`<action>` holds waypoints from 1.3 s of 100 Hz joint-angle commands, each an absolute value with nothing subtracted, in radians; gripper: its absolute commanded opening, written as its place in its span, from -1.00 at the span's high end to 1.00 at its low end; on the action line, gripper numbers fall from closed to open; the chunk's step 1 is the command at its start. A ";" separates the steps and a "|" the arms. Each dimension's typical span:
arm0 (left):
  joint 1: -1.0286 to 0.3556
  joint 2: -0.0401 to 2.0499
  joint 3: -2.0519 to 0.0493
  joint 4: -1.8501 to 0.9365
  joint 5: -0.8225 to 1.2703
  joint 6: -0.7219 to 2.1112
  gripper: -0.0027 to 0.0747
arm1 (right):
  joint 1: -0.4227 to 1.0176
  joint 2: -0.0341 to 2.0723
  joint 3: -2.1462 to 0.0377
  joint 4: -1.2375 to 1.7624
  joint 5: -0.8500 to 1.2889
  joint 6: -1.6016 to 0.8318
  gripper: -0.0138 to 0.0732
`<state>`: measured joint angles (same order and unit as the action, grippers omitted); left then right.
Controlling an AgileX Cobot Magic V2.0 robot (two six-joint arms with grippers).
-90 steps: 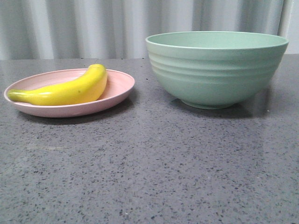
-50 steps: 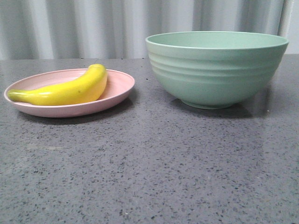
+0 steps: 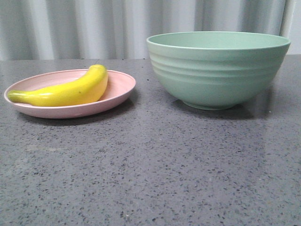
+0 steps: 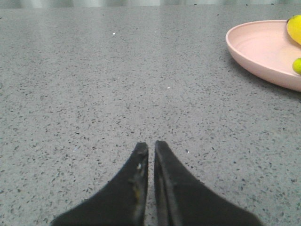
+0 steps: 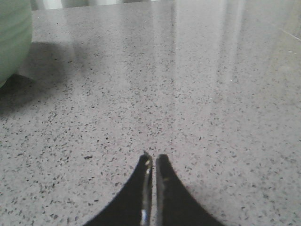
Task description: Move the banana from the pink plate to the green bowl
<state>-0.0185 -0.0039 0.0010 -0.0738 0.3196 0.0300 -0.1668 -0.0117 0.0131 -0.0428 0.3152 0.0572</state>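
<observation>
A grey speckled stone table runs back to a pale pleated curtain, its polished top catching soft reflections. The banana lies across the pink plate, with the green bowl standing apart to its right. Both the left gripper and right gripper are pinched closed on nothing, low over bare tabletop.

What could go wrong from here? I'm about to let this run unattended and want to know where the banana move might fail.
1. The banana looks smooth and glossy and lies curved on the shallow pink plate; a pinch may slip, or push the plate.
2. The green bowl is tall and deep, so a low carry could clip its rim.
3. Both the left gripper and right gripper are shut; the one used must open before descending.
</observation>
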 commanded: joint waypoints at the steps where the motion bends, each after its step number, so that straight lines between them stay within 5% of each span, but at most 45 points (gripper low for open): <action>1: -0.019 -0.038 0.026 -0.078 0.243 0.027 0.98 | -0.173 -0.030 0.039 -0.041 0.290 0.049 0.86; 130: -0.019 -0.038 0.026 -0.104 0.083 0.026 0.98 | -0.173 -0.030 0.039 -0.027 -0.031 0.051 0.86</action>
<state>-0.0185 -0.0039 0.0010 -0.0931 0.1714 0.0300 -0.1668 -0.0117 0.0131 -0.0276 0.0538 0.0572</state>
